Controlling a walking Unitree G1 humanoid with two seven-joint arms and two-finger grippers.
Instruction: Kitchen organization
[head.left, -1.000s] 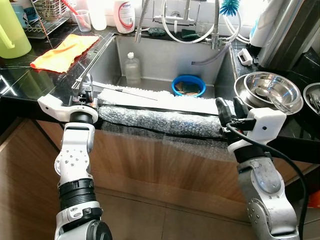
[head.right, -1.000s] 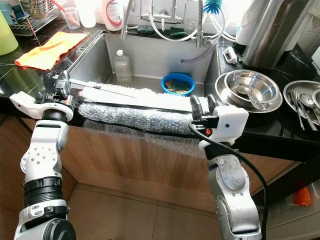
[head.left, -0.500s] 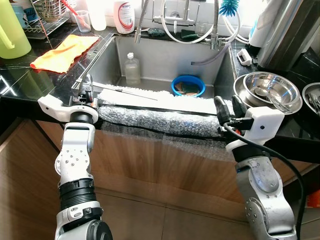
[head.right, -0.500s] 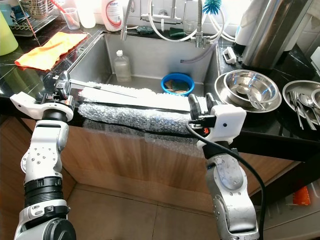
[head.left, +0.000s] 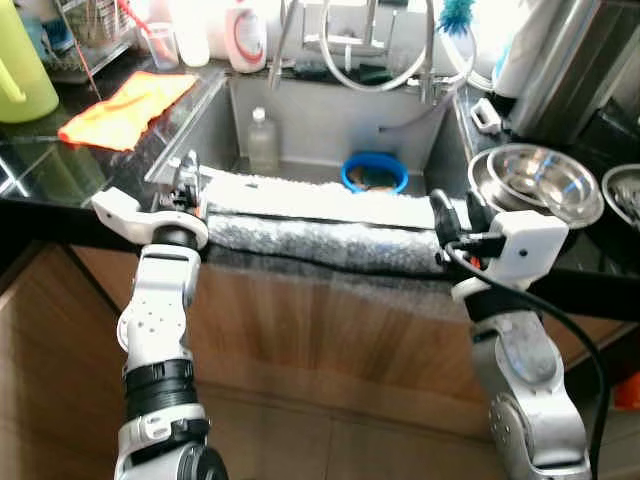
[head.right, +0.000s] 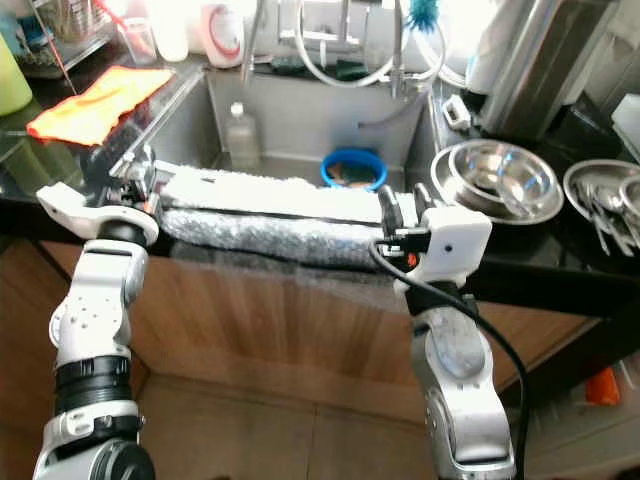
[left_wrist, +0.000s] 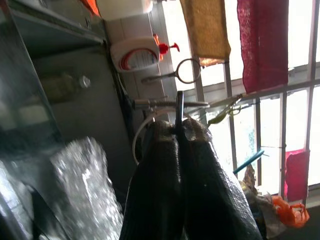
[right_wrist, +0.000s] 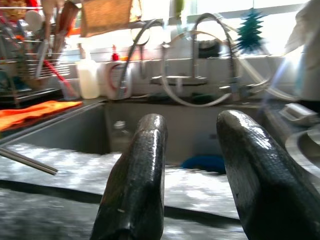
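Observation:
A long roll of bubble wrap (head.left: 320, 238) lies along the front edge of the steel sink (head.left: 330, 115), with more bubble wrap just behind it. My left gripper (head.left: 186, 178) is at the roll's left end. Its fingers (left_wrist: 160, 165) are pressed together, and a thin metal rod (left_wrist: 179, 107) sticks out between the tips. That rod (right_wrist: 25, 160) lies slanted over the wrap behind. My right gripper (head.left: 452, 212) is at the roll's right end and stands open (right_wrist: 192, 122) above the wrap, with nothing between its fingers.
In the sink are a blue bowl (head.left: 373, 172) and a plastic bottle (head.left: 260, 140). An orange cloth (head.left: 125, 95) and a green jug (head.left: 20, 70) sit on the left counter. Nested steel bowls (head.left: 540, 185) sit on the right. Faucet hoses hang at the back.
The picture has blurred and shifted a little with the camera. My right gripper edged left along the roll's end, and my left arm slid slightly right. Both grips are unchanged.

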